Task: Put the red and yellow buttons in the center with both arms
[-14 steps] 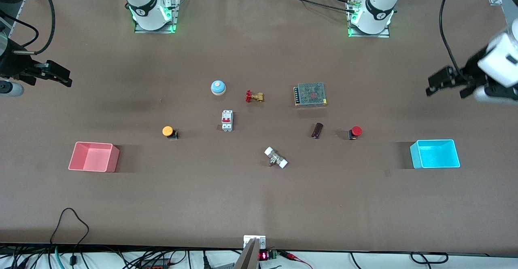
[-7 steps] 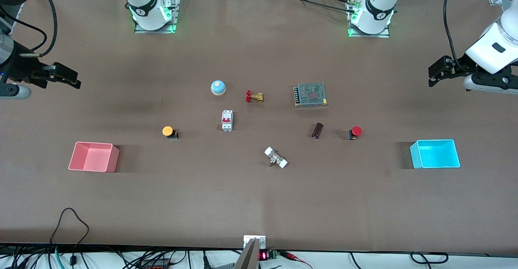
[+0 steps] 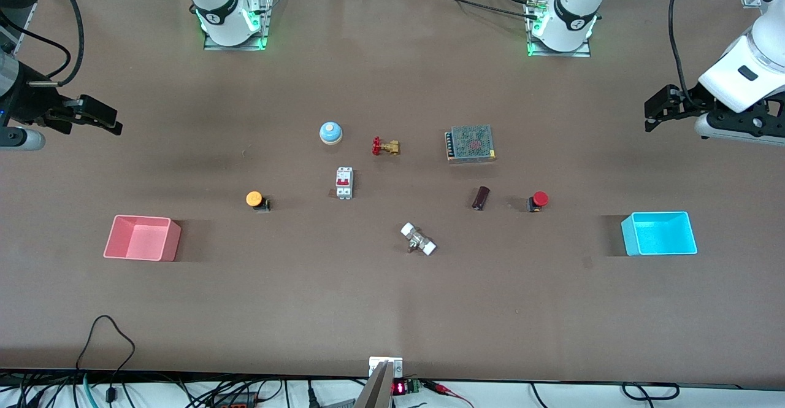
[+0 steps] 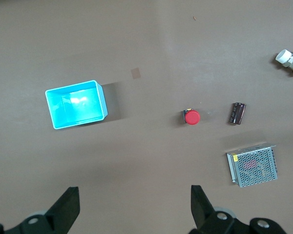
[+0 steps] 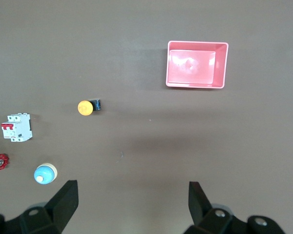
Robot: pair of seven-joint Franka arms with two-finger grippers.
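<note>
Both grippers hanging high with fingers spread, empty: left gripper (image 3: 655,108) over the left arm's end, sighting the red button (image 3: 538,201); right gripper (image 3: 92,115) likewise sighting the yellow button (image 3: 256,200) (both sitting outside the center (image 3: 392,285), untouched).

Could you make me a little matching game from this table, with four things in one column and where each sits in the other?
Things:
1. red button
2. yellow button
3. blue-and-white dome
4. left gripper

Places or states:
A. beside the pink bin
B. beside the dark cylinder
C. open, holding nothing
D. beside the red-handled valve

Pairs: 1-B, 2-A, 3-D, 4-C
</note>
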